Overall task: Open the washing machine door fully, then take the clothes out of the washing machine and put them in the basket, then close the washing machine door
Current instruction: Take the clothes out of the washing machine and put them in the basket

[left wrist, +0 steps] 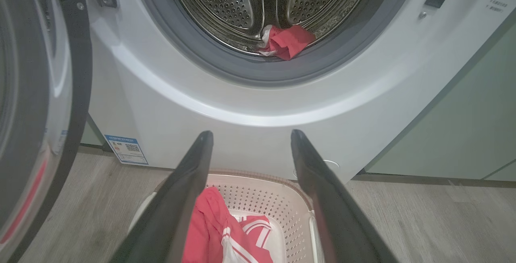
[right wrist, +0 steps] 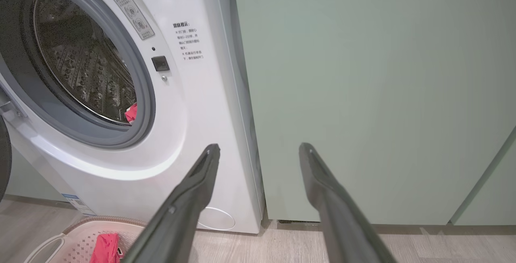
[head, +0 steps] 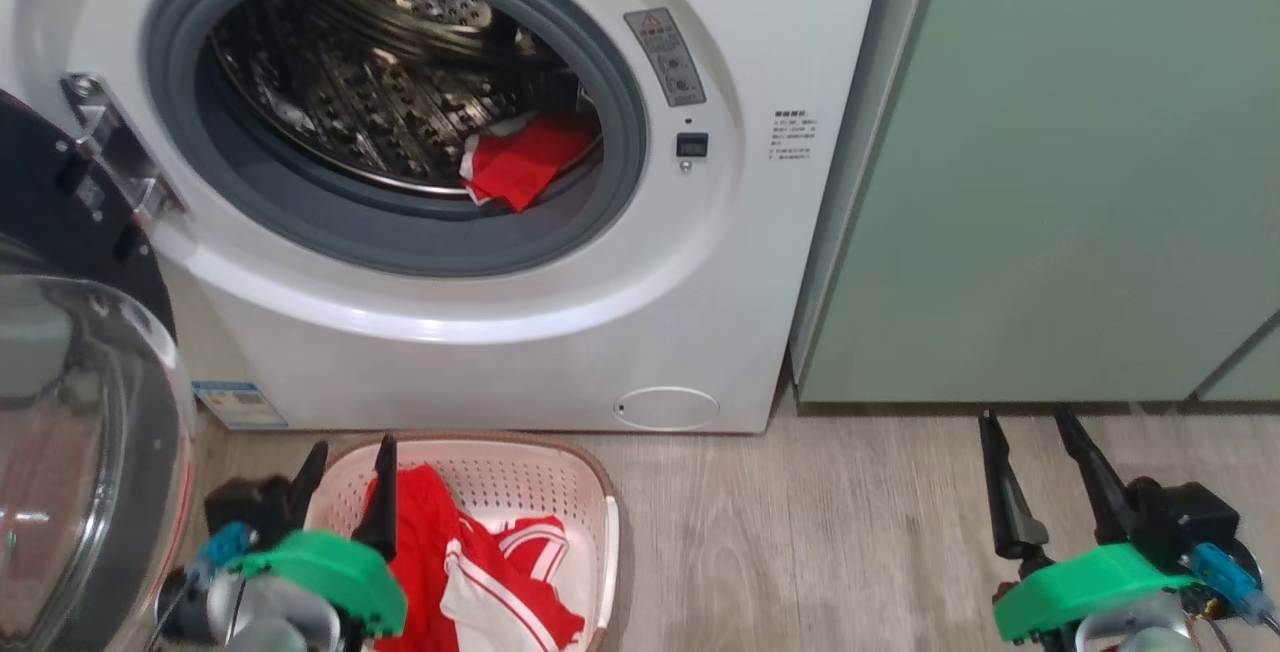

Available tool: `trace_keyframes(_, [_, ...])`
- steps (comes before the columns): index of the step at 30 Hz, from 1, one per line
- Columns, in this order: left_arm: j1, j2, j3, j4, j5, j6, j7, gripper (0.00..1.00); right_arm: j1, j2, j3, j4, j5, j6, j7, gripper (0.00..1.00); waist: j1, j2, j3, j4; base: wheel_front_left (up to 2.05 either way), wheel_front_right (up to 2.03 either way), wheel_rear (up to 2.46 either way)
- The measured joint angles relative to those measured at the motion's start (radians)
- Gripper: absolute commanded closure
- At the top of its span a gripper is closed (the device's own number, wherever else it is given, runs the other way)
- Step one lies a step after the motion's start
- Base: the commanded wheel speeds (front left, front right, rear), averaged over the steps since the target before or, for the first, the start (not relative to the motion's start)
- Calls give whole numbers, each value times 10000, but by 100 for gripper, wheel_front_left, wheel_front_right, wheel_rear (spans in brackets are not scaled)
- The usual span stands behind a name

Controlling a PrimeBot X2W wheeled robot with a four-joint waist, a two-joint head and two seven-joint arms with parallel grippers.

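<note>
Clothes (head: 480, 572) lie in two places. A red and white heap sits in the basket (head: 603, 502) on the floor (head: 800, 532) just in front of the washing machine (head: 450, 372), and one red piece (head: 525, 167) rests at the near lip of the drum (head: 380, 102), right of centre. On the left, the washing machine door (head: 90, 432) stands wide open. The unloading step looks to be in hand and nearly done. The left gripper (head: 352, 444) hovers over the basket's left end, fingers spread and empty. The right gripper (head: 1027, 415) hangs over bare floor before the green cabinet (head: 1050, 182), likewise spread and empty. Next, one arm probably needs to reach into the drum, pinch the last piece and carry it to the basket.
</note>
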Motion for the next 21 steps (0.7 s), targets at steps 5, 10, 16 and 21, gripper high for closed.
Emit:
trace_keyframes(5, [775, -33, 278, -723, 174, -2, 0, 0, 105, 84, -217, -88, -12, 0, 0, 0, 0, 0, -322, 43, 0, 0, 0])
trace_keyframes(10, [1156, -19, 326, -1072, 280, -2, 0, 0, 340, 184, -336, -102, -29, 0, 0, 0, 0, 0, -516, -64, 0, 0, 0])
trace_keyframes(16, [1146, -8, 326, -1195, 278, -2, 0, 0, 495, 226, -395, -96, -27, 0, 0, 0, 0, 0, -687, -193, 0, 0, 0])
trace_keyframes(21, [1142, -10, 337, -1191, 276, -4, 0, 0, 495, 249, -393, -96, -27, 0, 0, 0, 0, 0, -685, -252, 0, 0, 0])
